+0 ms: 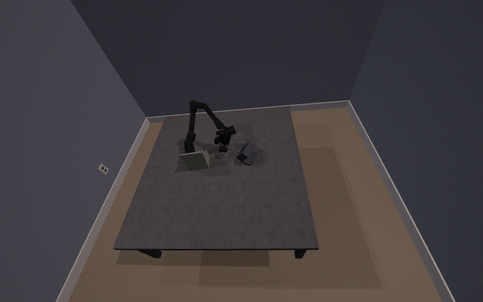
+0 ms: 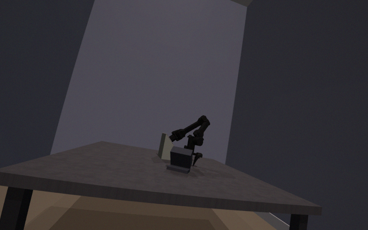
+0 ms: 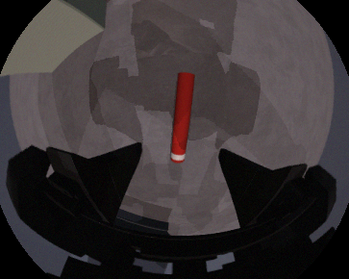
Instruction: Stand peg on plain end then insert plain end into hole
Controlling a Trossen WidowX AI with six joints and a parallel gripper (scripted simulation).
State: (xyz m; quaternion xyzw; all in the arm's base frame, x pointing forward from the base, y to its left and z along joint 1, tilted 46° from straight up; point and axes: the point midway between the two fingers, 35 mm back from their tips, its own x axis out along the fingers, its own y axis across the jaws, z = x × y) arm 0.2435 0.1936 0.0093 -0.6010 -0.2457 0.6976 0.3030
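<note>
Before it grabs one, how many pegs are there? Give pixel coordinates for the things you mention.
1: the red peg (image 3: 183, 113), lying on the table between and beyond the gripper's (image 3: 181, 150) open fingers. Others could be hidden.

Dim light is leaving the dark grey tabletop (image 1: 217, 210) (image 2: 108, 174) (image 3: 286, 96) murky; overlapping soft shadows are spreading; wrist view is curving, edges blacking out.

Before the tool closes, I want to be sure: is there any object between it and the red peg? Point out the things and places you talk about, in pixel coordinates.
Nothing visible stands between the tool (image 3: 180, 148) and the red peg (image 3: 183, 113); the peg lies ahead of the open fingers, with only shadows around it.
</note>
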